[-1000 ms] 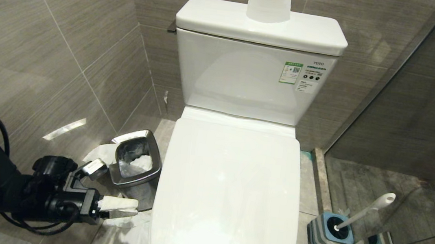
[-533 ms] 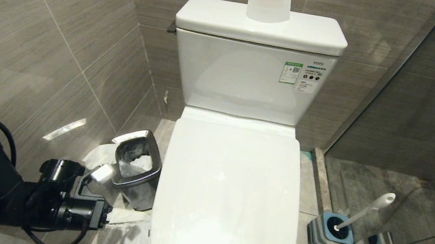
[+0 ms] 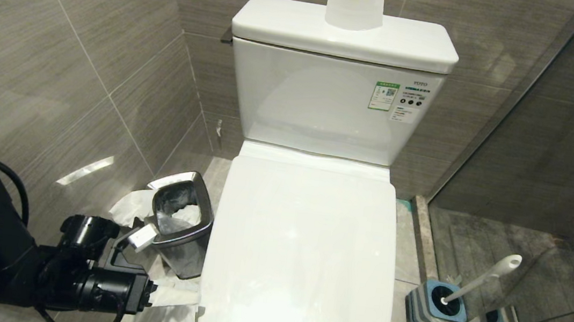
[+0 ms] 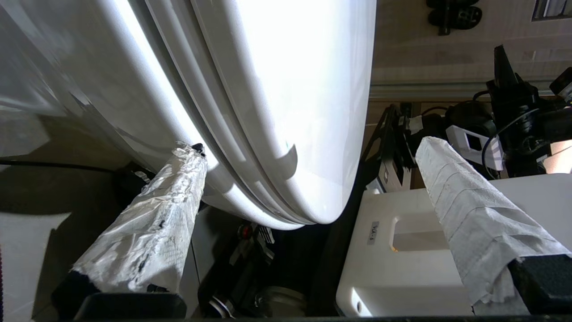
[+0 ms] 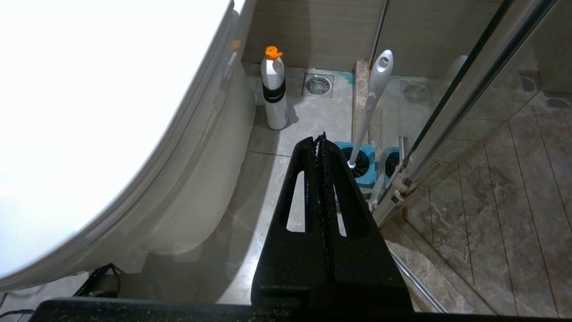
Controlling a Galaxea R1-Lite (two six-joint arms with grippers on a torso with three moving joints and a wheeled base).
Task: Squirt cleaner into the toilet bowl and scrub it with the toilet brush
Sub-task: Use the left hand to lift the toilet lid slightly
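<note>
Since a second ago my left gripper (image 3: 180,296) has dropped lower and slid in against the toilet's front left edge, and its jaws have spread wide. They hold nothing. Both fingers wear white paper wrapping; in the left wrist view one wrapped finger (image 4: 178,188) sits just under the rim of the toilet bowl (image 4: 147,134), the other finger (image 4: 451,188) stands well clear above the closed lid (image 3: 304,249).

That lid still covers the bowl, so no cleaner can go in yet. I judge the step in hand to be lifting the lid.

Risks as I see them: the finger under the rim may catch seat and lid together, or catch the porcelain alone and jam. Glossy plastic against paper wrapping could slip, letting the lid slam. The steel bin (image 3: 179,227), just left of the toilet and right beside my arm, could be knocked over.

The toilet brush (image 3: 478,283) stands in its blue holder (image 3: 435,305) on the floor right of the toilet, untouched. A white bottle with an orange cap (image 5: 274,89) stands beside the toilet's base, near the holder. My right gripper (image 5: 321,138) hangs parked on that side, jaws pressed closed and empty.
</note>
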